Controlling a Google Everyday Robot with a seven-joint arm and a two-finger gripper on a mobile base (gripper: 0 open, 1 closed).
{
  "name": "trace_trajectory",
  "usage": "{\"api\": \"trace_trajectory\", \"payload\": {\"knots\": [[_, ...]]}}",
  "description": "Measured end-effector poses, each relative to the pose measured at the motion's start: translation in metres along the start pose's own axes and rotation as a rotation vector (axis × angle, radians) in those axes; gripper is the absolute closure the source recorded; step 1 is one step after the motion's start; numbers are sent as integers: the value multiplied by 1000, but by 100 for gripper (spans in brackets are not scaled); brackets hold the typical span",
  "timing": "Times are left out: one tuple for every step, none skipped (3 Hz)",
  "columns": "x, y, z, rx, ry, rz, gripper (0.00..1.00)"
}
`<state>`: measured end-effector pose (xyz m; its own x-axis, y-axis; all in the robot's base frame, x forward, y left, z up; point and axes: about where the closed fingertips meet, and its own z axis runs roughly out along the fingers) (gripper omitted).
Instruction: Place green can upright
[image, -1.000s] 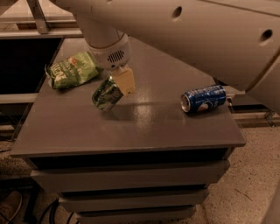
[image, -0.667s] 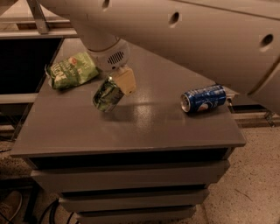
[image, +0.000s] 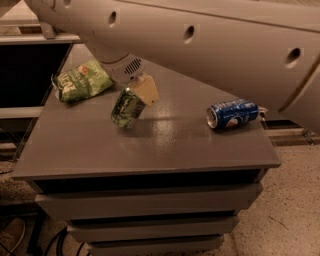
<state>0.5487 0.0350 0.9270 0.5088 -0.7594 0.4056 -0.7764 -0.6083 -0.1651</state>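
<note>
Gripper (image: 137, 96) closed on the upper end of the green can (image: 125, 109). Can hangs below it, well apart from blue can (image: 232, 114), on the snack bag (image: 80, 81) side. Long axis tilted, lower end close over table (image: 165, 150); judged to need righting.

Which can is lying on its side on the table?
The blue can, at the right; the green can hangs tilted in the end effector.
</note>
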Motion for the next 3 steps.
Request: {"api": "trace_trajectory", "payload": {"knots": [[2,-3,4,-8,50,-46,100],[4,-6,7,-10,95,-77,100],[7,-9,7,-10,132,-96,100]]}}
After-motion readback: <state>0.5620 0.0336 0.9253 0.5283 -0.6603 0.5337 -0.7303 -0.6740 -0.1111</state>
